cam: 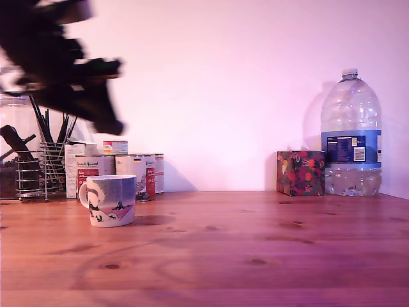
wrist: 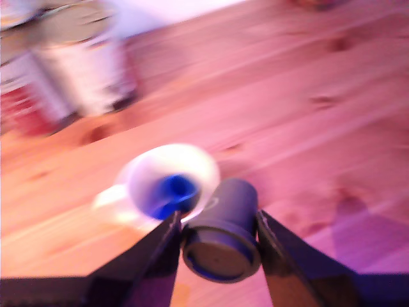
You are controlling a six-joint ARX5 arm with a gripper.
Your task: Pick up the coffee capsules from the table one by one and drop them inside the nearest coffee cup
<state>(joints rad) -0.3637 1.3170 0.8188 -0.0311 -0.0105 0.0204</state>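
Observation:
The white coffee cup (cam: 109,199) with dark figures stands on the wooden table (cam: 255,256) at the exterior view's left. My gripper (cam: 105,118) hangs blurred in the air above and slightly left of it. In the wrist view the gripper (wrist: 217,240) is shut on a dark coffee capsule (wrist: 222,231), held between both fingers (wrist: 156,249). The blurred cup (wrist: 169,182) lies just beyond the capsule, its opening facing the camera. No other capsule shows on the table.
Behind the cup stand white-and-red tins (cam: 144,174), a wire holder with dark utensils (cam: 45,167) and a glass jar (cam: 16,147). At the back right of the exterior view are a floral box (cam: 300,173) and a large water bottle (cam: 351,137).

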